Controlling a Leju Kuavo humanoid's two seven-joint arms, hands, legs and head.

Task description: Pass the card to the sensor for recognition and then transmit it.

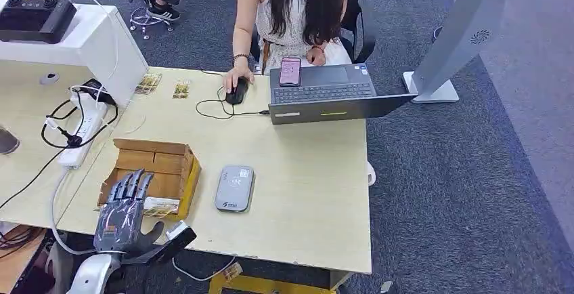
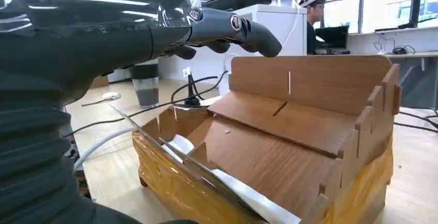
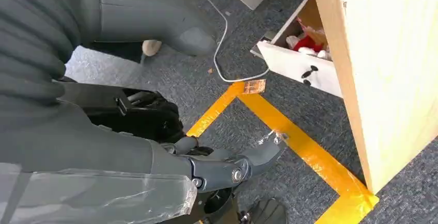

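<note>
We see the left hand point(image 1: 124, 214) hovering over the near edge of the stepped brown wooden card box point(image 1: 157, 170), fingers point(image 2: 243, 30) spread and extended, holding nothing. Pale flat cards point(image 2: 243, 195) lie in the box's front slot. The grey rounded-rectangle card sensor point(image 1: 234, 188) sits on the light wooden table point(image 1: 304, 192) just beside the box. The right hand point(image 3: 170, 105) hangs beside the table above grey carpet and yellow floor tape point(image 3: 304, 152), fingers loosely apart, nothing held.
</note>
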